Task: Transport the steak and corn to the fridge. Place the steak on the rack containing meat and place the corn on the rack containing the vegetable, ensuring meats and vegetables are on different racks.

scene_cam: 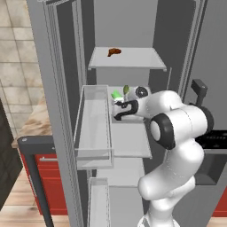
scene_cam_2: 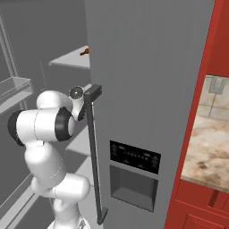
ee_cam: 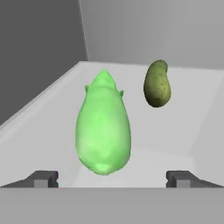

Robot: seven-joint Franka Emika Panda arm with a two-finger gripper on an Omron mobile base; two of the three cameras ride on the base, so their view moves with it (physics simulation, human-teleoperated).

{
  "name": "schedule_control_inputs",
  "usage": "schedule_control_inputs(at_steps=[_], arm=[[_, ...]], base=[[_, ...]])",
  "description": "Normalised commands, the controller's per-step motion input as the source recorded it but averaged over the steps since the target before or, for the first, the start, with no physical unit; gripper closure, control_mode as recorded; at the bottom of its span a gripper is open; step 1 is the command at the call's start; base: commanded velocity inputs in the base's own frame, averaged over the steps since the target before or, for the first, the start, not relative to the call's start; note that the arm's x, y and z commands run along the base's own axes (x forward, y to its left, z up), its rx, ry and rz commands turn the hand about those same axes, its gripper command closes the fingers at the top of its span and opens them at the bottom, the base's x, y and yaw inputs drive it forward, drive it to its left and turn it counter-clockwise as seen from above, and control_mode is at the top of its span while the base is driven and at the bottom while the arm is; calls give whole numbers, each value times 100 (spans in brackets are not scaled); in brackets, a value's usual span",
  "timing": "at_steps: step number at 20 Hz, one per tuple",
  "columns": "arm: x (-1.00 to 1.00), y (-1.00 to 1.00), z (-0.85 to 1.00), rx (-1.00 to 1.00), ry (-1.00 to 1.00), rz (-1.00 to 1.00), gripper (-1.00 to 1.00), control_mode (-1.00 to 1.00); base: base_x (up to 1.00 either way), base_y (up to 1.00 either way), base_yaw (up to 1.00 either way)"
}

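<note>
The fridge (scene_cam: 48,66) stands open with my arm reaching onto its middle rack (scene_cam: 131,142). There the bright green corn (ee_cam: 103,127) lies on the pale shelf (ee_cam: 183,131), pointed tip away from me. The darker green oval vegetable (ee_cam: 156,84) rests just beyond it to the right, apart from it. My gripper (ee_cam: 112,179) is open, its fingertips (ee_cam: 46,178) wide apart just short of the corn's near end and not touching it. From the left base, the corn (scene_cam: 116,94) and vegetable (scene_cam: 126,90) sit ahead of the gripper (scene_cam: 119,104). A reddish-brown piece of meat (scene_cam: 114,52) lies on the upper rack (scene_cam: 133,60); whether it is the steak I cannot tell.
A clear door bin (scene_cam: 93,128) hangs on the open door left of the arm, with another below. The shut fridge door (scene_cam_2: 147,67) with bar handle (scene_cam_2: 92,147) and dispenser panel (scene_cam_2: 134,156) stands right of the arm. Red cabinets (scene_cam_2: 219,44) and a stone counter (scene_cam_2: 205,152) flank the fridge.
</note>
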Motion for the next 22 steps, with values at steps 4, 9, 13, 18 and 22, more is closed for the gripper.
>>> schedule_control_inputs(at_steps=[4,9,13,18,22], arm=[[-81,0,45,-3,-2,0,-100,-100],[-66,5,55,-1,2,0,-100,-100],[-52,0,65,0,9,0,-100,-100],[-47,0,41,0,8,0,-100,-100],[-61,0,25,0,17,0,-100,-100]], base=[[0,0,0],[0,0,0],[0,0,0],[0,0,0],[0,0,0]])
